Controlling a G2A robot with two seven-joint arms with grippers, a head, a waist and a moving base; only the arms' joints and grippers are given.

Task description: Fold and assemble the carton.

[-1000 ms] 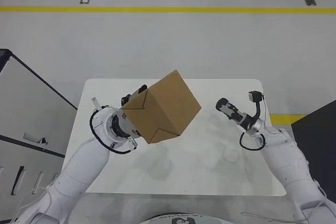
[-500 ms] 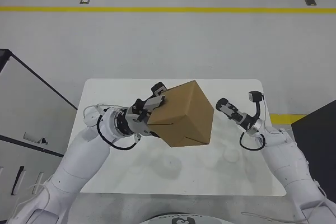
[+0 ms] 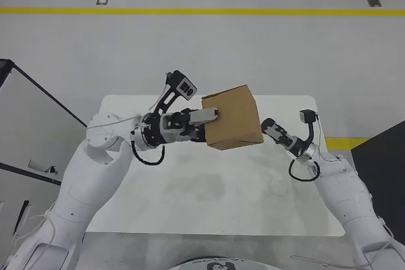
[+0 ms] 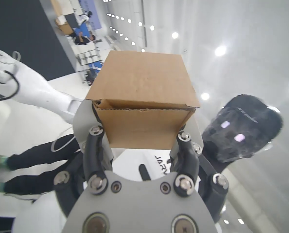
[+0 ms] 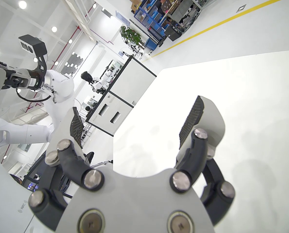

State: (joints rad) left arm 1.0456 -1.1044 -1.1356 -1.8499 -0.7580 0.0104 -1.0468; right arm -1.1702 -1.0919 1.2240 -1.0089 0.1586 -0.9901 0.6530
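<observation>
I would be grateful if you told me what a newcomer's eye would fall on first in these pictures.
The brown carton, folded into a box shape, stands out first: the left gripper grips it at one end and holds it above the far part of the white table. Next comes the right gripper, open and empty, close beside the carton's other end.

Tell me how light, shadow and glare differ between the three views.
Top view: even light, only faint soft shadows on the table. Left wrist view: bright ceiling lamps glare behind the carton. Right wrist view: the table glares almost pure white, with faint shadows.
</observation>
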